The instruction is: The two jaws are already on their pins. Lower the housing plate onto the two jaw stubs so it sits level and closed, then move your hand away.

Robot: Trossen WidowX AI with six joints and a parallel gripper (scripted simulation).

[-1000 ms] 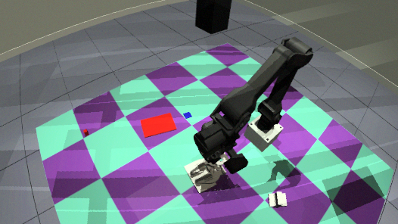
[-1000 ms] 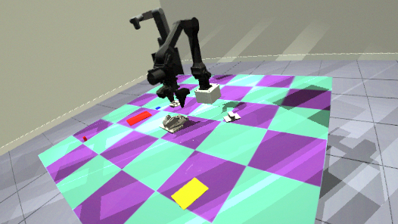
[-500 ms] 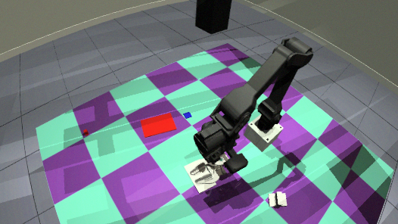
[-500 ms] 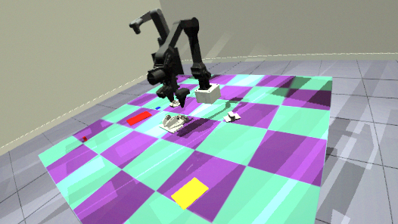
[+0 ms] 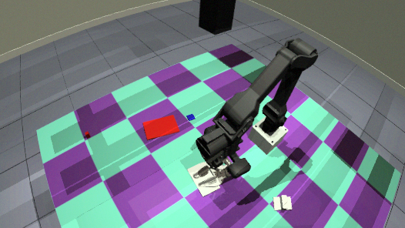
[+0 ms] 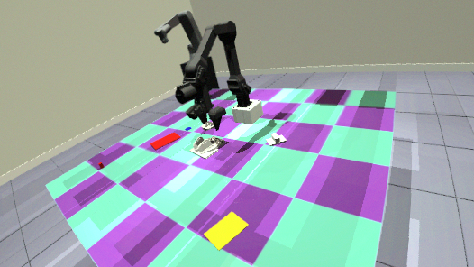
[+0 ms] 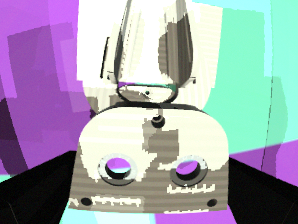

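Note:
The housing plate (image 7: 115,137) (image 6: 207,125) is pale, with two ringed holes. My gripper (image 7: 149,161) (image 6: 210,124) is shut on it, with one black finger at each side edge. In the exterior view the plate hangs above the table, behind the jaw assembly. The two long jaws (image 7: 182,47) (image 6: 207,144) lie side by side on a pale base (image 5: 209,190) (image 7: 213,55). In the wrist view the held plate covers the near end of this assembly, so the jaw stubs and any contact with them are hidden.
A small pale block piece (image 5: 278,205) (image 6: 276,141) lies to one side. A red rectangle (image 5: 161,127) (image 6: 165,141), a small blue square (image 5: 191,117) (image 6: 188,129), a small red cube (image 5: 87,135) (image 6: 101,165) and a yellow rectangle (image 6: 226,230) are on the chequered surface.

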